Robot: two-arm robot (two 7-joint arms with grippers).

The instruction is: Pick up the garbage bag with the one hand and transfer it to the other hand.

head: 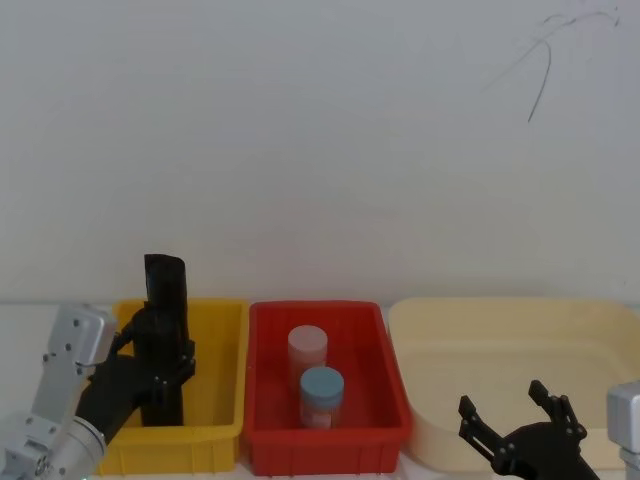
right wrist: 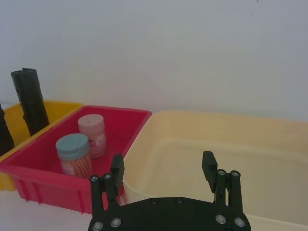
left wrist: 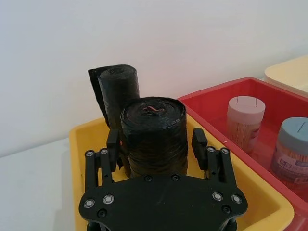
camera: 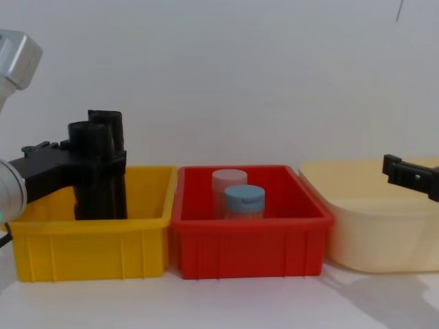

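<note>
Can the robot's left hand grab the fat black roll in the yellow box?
Probably yes. The left gripper has its jaws open on either side of the garbage bag, which is not yet gripped; the slimmer roll stands behind it.

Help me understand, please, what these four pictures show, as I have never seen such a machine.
This is a two-armed robot at a table, seen by four cameras: one on its head looking down, one on its chest looking across, and one on each wrist.

Three containers stand in a row on the table: a yellow bin, a red bin holding a pink-lidded jar and a blue-lidded jar, and a cream tub.

Two black rolls stand in the yellow bin: the thick garbage bag and a slimmer roll close behind it.

The left gripper is open, with its fingers on either side of the garbage bag, which is not yet lifted. The right gripper hangs open over the cream tub's near edge, holding nothing.
</note>
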